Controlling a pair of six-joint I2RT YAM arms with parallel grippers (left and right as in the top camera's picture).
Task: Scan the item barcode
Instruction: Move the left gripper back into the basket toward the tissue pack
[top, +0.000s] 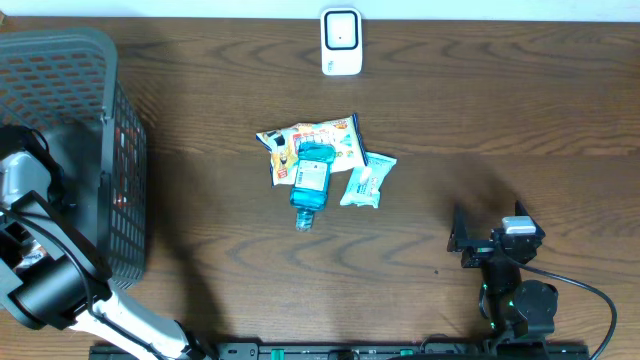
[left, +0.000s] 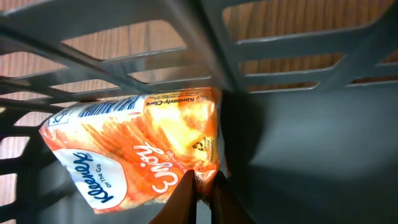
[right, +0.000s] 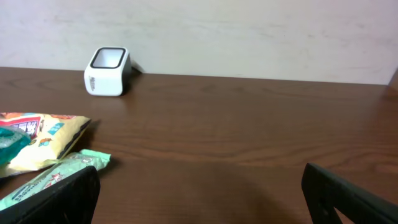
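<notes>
From overhead, a grey basket (top: 60, 45) stood at the left edge of the wooden table (top: 500, 110), and the left arm (top: 45, 285) reached down into it; its gripper could not be made out from there. A white scanner (top: 341, 42) stood at the middle of the far edge. Near the table's centre lay a snack bag (top: 325, 135) with a blue bottle (top: 311, 180) on top of it and a mint-green bar (top: 367, 182) just beside them on the right. The right gripper (top: 460, 240) hung near the near edge, right of the pile and well apart from it, jaws wide apart and holding nothing.

In the left wrist view, the left gripper (left: 203, 194) was clamped on the lower edge of an orange tissue pack (left: 134, 155), which was inside the basket against its slatted wall.

In the right wrist view, both dark fingers (right: 59, 199) showed at the bottom corners, far apart, with bare table between them. The scanner stood left of centre, and the bag, bottle and bar lay at the left edge.
</notes>
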